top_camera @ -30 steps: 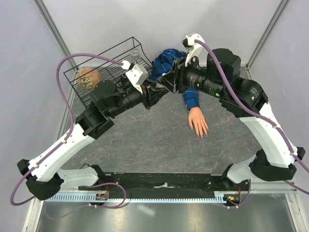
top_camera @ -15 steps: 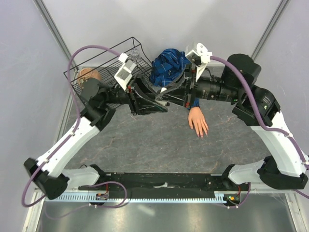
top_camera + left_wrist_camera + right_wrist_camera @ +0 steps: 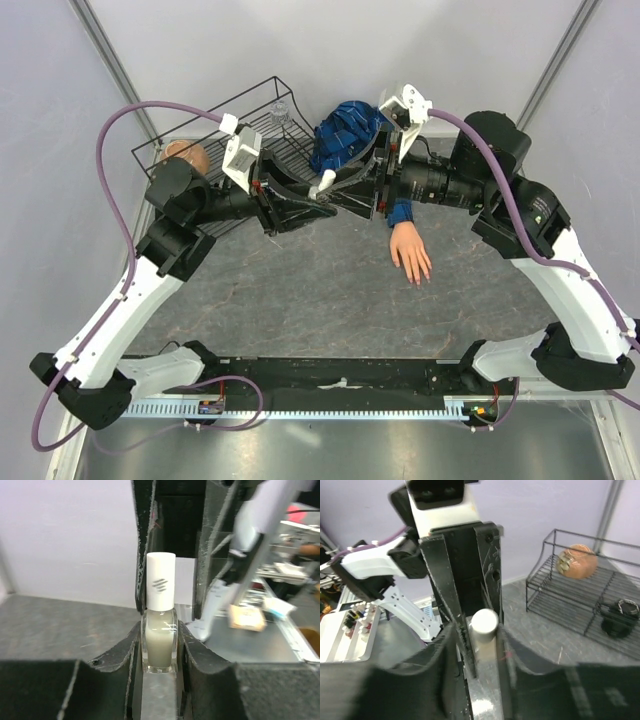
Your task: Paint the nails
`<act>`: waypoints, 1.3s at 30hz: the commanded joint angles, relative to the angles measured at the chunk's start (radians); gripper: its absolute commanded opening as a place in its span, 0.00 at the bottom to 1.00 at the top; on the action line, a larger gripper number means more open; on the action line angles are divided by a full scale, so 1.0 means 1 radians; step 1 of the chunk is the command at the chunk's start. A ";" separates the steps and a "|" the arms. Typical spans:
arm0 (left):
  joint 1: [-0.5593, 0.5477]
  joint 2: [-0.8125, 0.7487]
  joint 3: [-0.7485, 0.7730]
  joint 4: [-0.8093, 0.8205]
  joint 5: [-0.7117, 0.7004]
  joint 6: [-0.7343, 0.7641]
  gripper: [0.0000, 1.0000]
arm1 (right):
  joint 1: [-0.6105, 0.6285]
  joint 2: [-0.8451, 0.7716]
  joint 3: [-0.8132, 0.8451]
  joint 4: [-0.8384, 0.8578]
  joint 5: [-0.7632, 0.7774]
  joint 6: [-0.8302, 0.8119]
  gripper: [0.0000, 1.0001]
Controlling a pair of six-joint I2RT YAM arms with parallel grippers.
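Note:
The mannequin hand [image 3: 409, 247] lies palm down on the table, its plaid sleeve [image 3: 345, 135] bunched behind. Its nails [image 3: 418, 278] are tiny pinkish tips pointing toward me. My left gripper [image 3: 315, 203] is shut on a small clear polish bottle [image 3: 160, 640], held in the air left of the hand. Its white cap [image 3: 161, 580] points at my right gripper [image 3: 342, 188]. The right jaws straddle the cap [image 3: 484, 622]. One finger touches it and a gap shows on the other side. The left gripper [image 3: 160, 647] and right gripper [image 3: 482, 637] meet tip to tip.
A black wire basket [image 3: 225, 120] stands at the back left, holding a peach-coloured ball [image 3: 180, 160] and a small clear object [image 3: 280, 108]. The basket [image 3: 580, 597] also shows in the right wrist view, with a black item [image 3: 619, 617] inside. Purple cables loop over both arms.
My left arm has drawn back to the left with the bottle. My right gripper has followed it back toward me, and its jaws now sit around the cap.

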 commanded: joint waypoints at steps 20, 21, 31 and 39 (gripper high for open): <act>-0.011 -0.030 0.038 -0.217 -0.283 0.332 0.02 | 0.007 0.148 0.338 -0.307 0.304 0.108 0.66; -0.011 -0.028 0.041 -0.223 -0.282 0.336 0.02 | 0.007 0.151 0.337 -0.313 0.288 0.116 0.62; -0.012 -0.030 0.045 -0.240 -0.269 0.349 0.02 | 0.007 0.170 0.320 -0.317 0.270 0.119 0.57; -0.012 -0.031 0.044 -0.242 -0.239 0.339 0.02 | 0.007 0.185 0.323 -0.307 0.238 0.114 0.39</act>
